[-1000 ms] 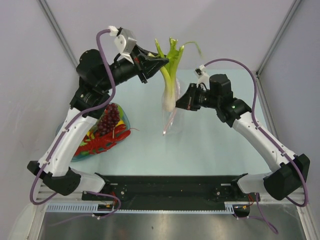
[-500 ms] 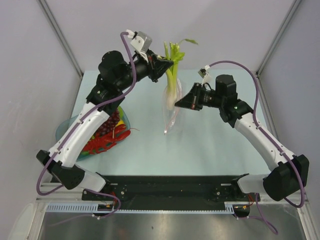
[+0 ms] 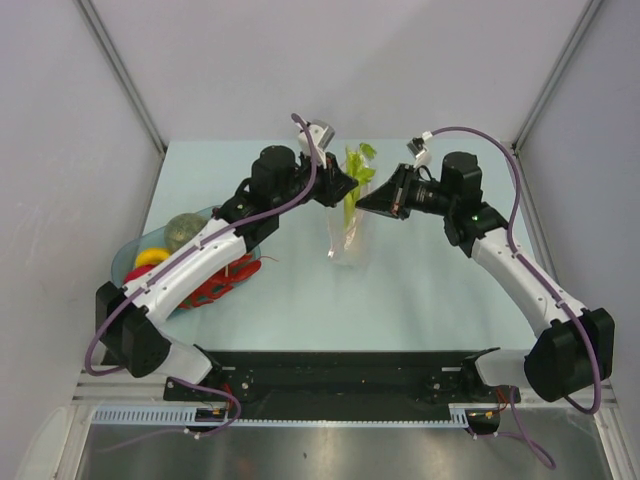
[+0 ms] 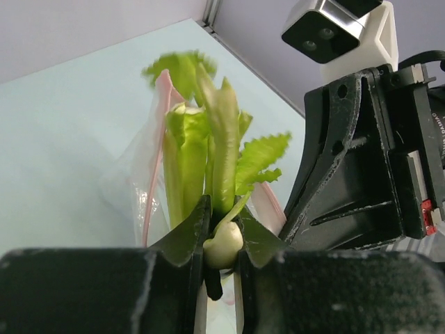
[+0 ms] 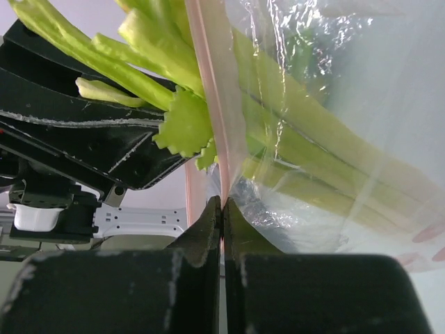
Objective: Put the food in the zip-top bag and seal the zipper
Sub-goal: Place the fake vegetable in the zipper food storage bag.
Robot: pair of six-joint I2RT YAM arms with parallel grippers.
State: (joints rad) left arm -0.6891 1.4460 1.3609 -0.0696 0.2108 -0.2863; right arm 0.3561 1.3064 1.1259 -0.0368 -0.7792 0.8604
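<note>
Left gripper [image 4: 221, 229] pinches a pale nub of the celery stalk [image 4: 208, 139] between its two dark fingers, the leafy top fanning up just past them; right gripper [image 5: 222, 209] has its fingers pressed together on the pink zipper [image 5: 212, 90] at the mouth of the zip-top bag [image 3: 348, 240], holding that edge up; through the clear crinkled plastic the celery's lower stems show inside the bag, while its leaves stand out above the pink strip; seen from above, the two grippers meet nose to nose at the bag's mouth, the left at about 10 o'clock of it and the right at 2 o'clock, with the bag's body hanging toward 6 o'clock down to the pale blue-green table [image 3: 420, 290]; at 8 o'clock of the bag, well apart, a translucent blue-green dish [image 3: 122, 262] holds the red lobster [image 3: 215, 288], a yellow vegetable [image 3: 150, 257] and a round green one [image 3: 185, 230], partly hidden under the left arm; plain lilac-grey walls [image 3: 250, 70] with slim metal corner posts close in the table on three sides.
</note>
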